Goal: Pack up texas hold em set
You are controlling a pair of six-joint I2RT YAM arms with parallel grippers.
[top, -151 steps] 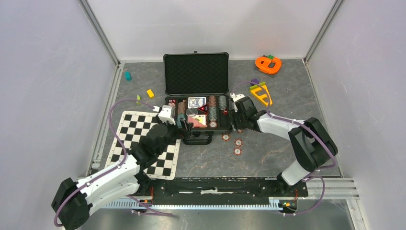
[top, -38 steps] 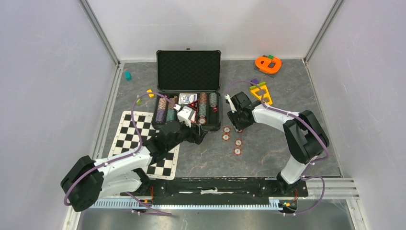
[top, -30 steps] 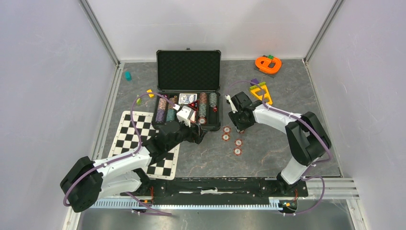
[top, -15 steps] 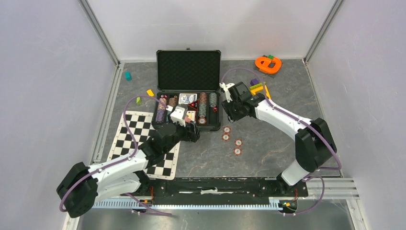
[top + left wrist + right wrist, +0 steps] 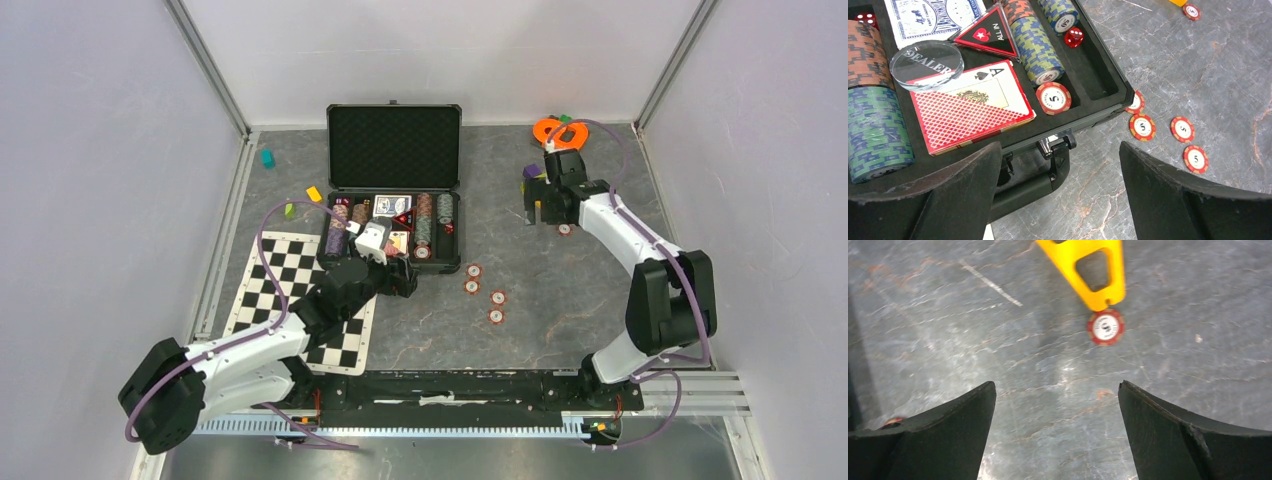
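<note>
Matt black foam lining [image 5: 394, 148], glossy clear plastic dealer button [image 5: 926, 64], smooth marbled tabletop [image 5: 1198, 75]

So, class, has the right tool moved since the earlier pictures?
Yes. The right tool has swung right and farther back, away from the briefcase, toward the orange toy.

Black briefcase [image 5: 393, 146] lies open; red-white chips [image 5: 497, 297] lie outside it.

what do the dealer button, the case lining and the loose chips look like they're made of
Dealer button: clear glossy plastic, probably acrylic; see-through with bright highlights.
Case lining: matte black foam, softly dimpled surface.
Loose chips: hard plastic or clay composite, can't tell which; red-white rims, printed 5 centre.
</note>
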